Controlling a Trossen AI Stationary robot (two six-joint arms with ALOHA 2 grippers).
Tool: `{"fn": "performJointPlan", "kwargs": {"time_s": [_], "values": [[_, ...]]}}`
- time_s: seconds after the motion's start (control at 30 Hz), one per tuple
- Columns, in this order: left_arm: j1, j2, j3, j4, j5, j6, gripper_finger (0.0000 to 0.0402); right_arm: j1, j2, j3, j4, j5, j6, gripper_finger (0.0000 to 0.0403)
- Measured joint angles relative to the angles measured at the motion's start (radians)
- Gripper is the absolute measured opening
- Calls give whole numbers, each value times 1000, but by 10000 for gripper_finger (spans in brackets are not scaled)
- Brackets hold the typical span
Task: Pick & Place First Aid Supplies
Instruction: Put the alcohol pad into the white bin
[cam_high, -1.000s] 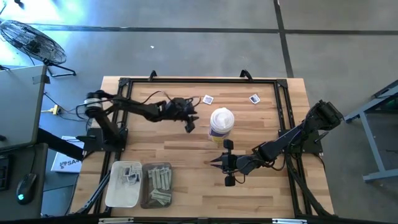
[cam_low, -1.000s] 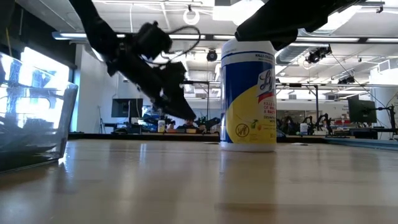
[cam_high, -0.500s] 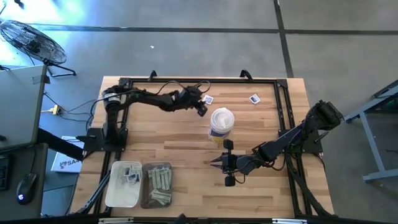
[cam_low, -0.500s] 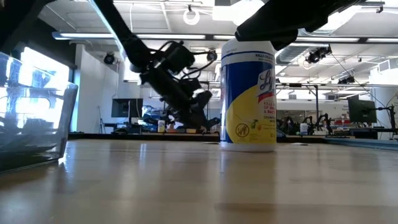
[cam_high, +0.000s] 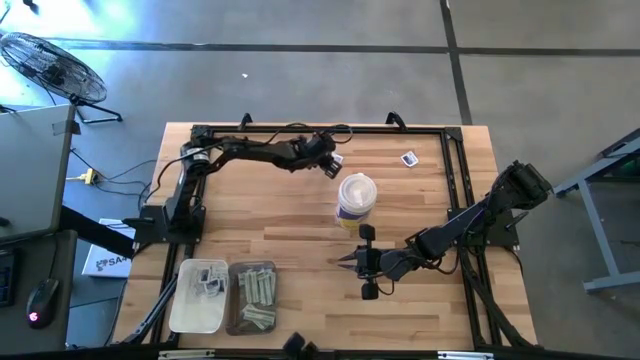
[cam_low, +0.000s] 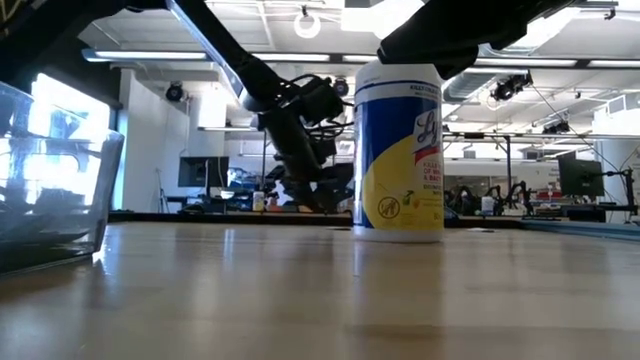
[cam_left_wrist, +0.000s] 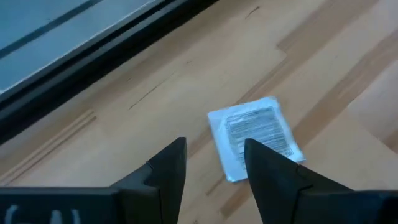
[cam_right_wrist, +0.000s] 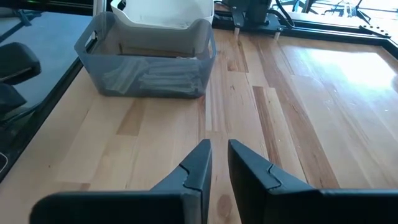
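The wooden table (cam_high: 300, 250) carries two bins at its near left corner: a clear grey bin (cam_high: 252, 297) filled with narrow pale strip packets (cam_high: 256, 290), and beside it, nearer the left edge, a white bin (cam_high: 198, 296) holding a few square packets (cam_high: 210, 281). A white-lidded canister (cam_high: 356, 200) stands near the middle. The left gripper (cam_left_wrist: 214, 163) reaches toward the far edge, fingers spread, poised over a square white packet (cam_left_wrist: 255, 135) lying flat on the wood. A second square packet (cam_high: 409, 158) lies farther right along that far edge. The right gripper (cam_right_wrist: 217, 163) hovers toward the near edge, right of the bins, fingers nearly together, pinching nothing.
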Motion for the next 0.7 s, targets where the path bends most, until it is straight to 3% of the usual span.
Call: {"fn": "performJointPlan", "kwargs": {"time_s": [0.27,0.7], "values": [[50,0,20,-67,180,101,159,0,0,0,5,0,2,48],[103,52,81,-140,330,271,159,0,0,0,6,0,1,47]]}}
